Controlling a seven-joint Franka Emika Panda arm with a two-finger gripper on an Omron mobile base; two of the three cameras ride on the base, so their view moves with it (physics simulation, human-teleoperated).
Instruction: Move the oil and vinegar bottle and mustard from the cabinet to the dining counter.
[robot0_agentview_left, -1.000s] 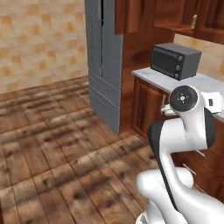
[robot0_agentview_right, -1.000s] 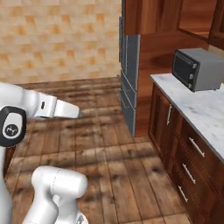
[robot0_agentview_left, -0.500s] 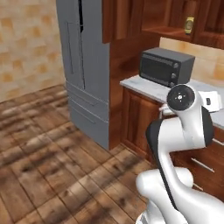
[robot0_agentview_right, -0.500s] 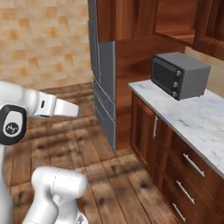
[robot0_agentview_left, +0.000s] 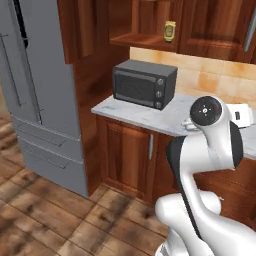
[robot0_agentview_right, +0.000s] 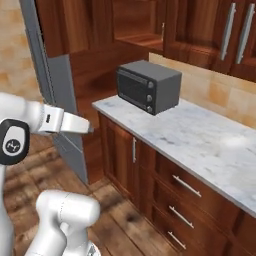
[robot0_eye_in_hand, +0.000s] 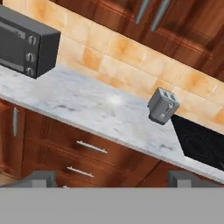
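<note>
My jaws are spread wide with nothing in them, gripper aimed at the marble worktop. The base has just swung round: the toaster oven now sits close, and what I think is the mustard shows on the open cabinet shelf above. Nothing's grabbed yet.

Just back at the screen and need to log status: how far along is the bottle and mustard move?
Nothing looks delivered. The mustard stands on the open shelf of the cabinet above the toaster oven. The gripper holds nothing, its jaws wide apart, facing the worktop with a toaster. Left: reach the shelf, take both items, carry them over. I cannot tell where the oil and vinegar bottle is.
</note>
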